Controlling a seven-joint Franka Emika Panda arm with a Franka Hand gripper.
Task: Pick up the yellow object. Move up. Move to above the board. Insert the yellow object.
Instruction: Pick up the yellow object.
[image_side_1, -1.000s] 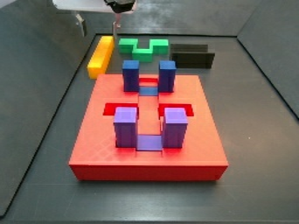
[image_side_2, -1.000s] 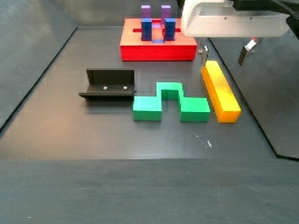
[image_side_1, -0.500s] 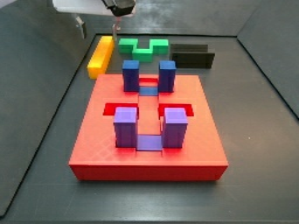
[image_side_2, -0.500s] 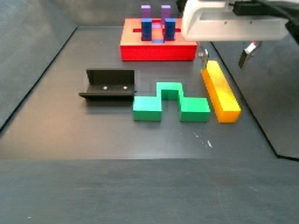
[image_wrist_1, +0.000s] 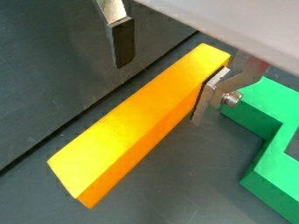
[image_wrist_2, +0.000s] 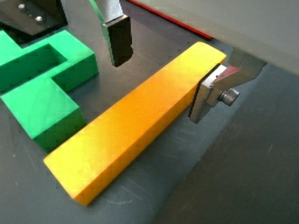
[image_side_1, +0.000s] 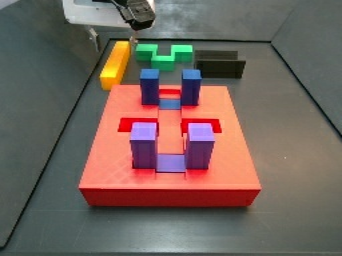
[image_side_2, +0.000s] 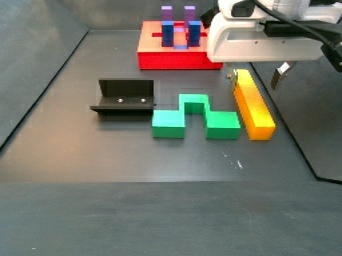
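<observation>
End effector (image_wrist_1: 163, 66): open, fingers above and either side of yellow object's middle, not yet clamped; hangs upper right in a side view (image_side_2: 261, 70).
Yellow object (image_wrist_1: 140, 122): flat on floor, just beside green block (image_wrist_2: 47, 83).
Board (image_side_1: 167, 150): well apart, centre of frame; slots w/ blue and purple uprights, centre recess looks free.
Risk: end grip, not mid-bar – likely tilt/slip on lift; pad could clip green block.

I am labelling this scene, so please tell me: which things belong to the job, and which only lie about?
Job: yellow object, on the floor; board; gripper, open, fingers either side of the yellow object's middle.

Lying about: green block; fixture.
</observation>
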